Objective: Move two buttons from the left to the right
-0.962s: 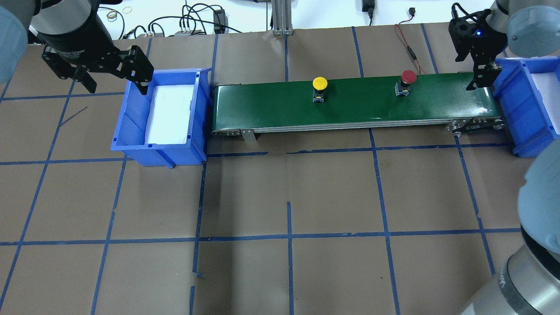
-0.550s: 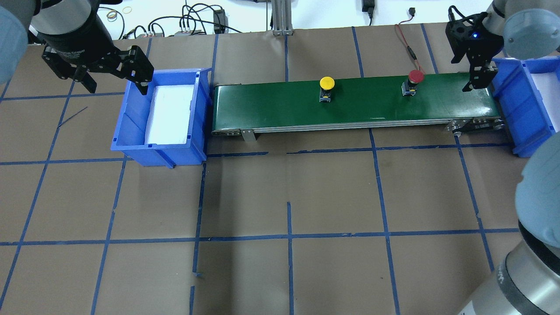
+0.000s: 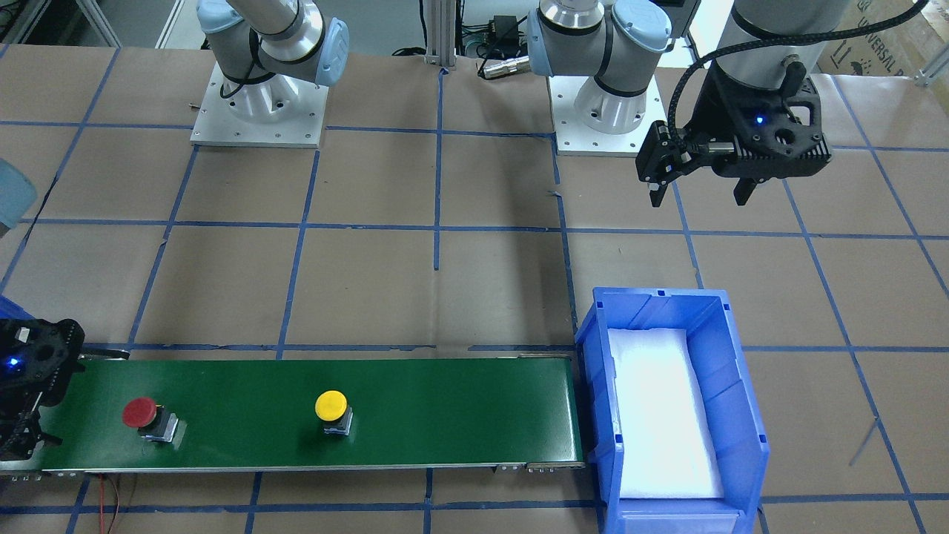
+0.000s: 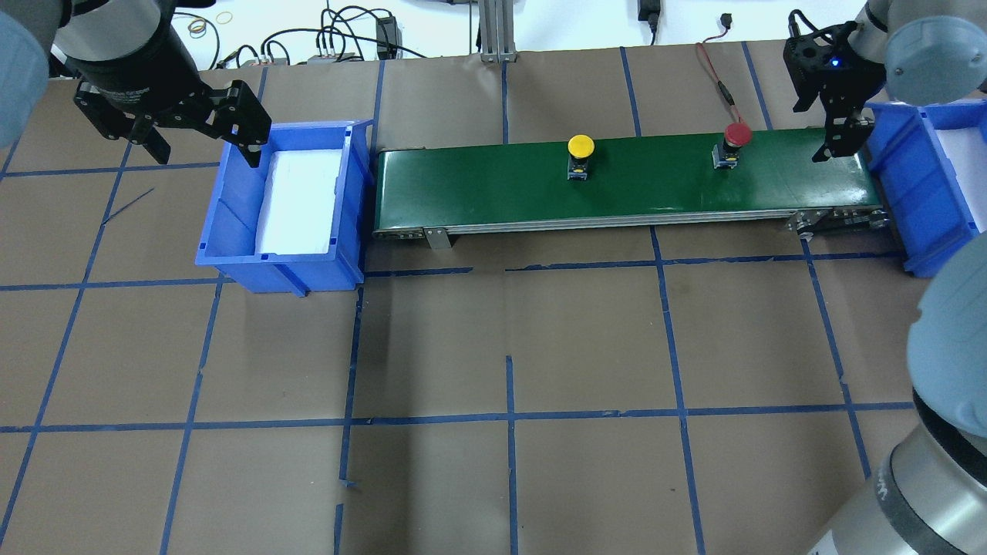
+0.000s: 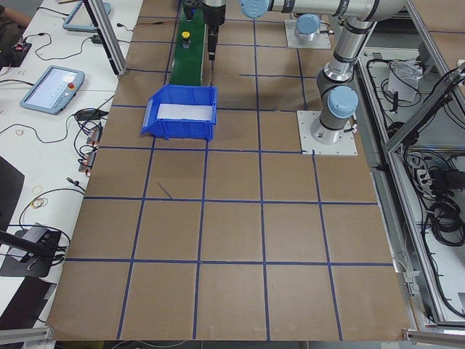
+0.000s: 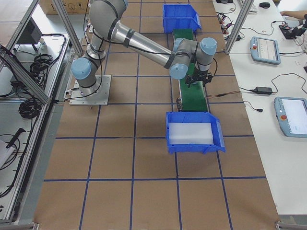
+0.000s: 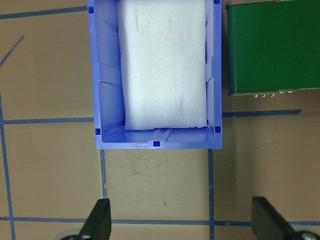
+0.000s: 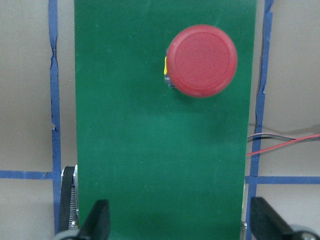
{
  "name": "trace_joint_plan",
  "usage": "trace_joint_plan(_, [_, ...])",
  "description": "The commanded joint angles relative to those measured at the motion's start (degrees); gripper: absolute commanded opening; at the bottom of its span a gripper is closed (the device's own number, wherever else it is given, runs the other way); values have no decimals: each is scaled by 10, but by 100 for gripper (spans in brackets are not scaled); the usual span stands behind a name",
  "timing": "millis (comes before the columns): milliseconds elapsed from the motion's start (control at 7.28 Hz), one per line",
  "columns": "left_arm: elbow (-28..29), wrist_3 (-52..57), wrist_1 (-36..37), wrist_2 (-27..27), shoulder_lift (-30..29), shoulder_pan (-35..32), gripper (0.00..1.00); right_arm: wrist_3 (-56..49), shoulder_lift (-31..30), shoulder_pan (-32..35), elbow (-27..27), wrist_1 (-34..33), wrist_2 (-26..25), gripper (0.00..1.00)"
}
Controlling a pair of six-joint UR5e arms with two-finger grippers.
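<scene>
The left gripper [image 4: 202,150] hangs beside the left bin [image 4: 231,202], jaws spread wide and holding nothing. It has little to get wrong here. That bin is hard, glossy blue plastic with ribbed walls, and it is lined with a soft white foam pad [image 4: 297,200] that looks matte and slightly dimpled. Next comes the conveyor belt [image 4: 478,185], a long, flat green strip with a faint sheen that probably gives little friction. The yellow button [image 4: 581,146] stands upright about halfway along it. The red button [image 4: 737,136] stands further right, near the belt's far edge and well short of the end. Both buttons are mushroom-shaped, with a smooth round domed cap wider than the short dark body beneath. They are likely top-heavy, so a sideways knock from a finger could tip one over or roll it off the belt. The right gripper [image 4: 842,137] hovers over the belt's right end, also wide open and empty. In its wrist view the red cap sits off to one side of the gap between the fingers. A close without re-centring could therefore catch only the slick cap rim and slip, or push the button toward the thin red wire [image 4: 721,85] beside the belt. The right bin [image 4: 902,185] has rigid blue walls, and its near wall stands close to the gripper, so a careless swing could clip it.
</scene>
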Motion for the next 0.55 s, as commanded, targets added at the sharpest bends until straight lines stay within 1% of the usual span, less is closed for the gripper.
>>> trace_joint_plan(0, [0,0,0,0,0,0,100,14,0,5,0,0,1,100])
trace_joint_plan(412, [0,0,0,0,0,0,100,20,0,5,3,0,1,100])
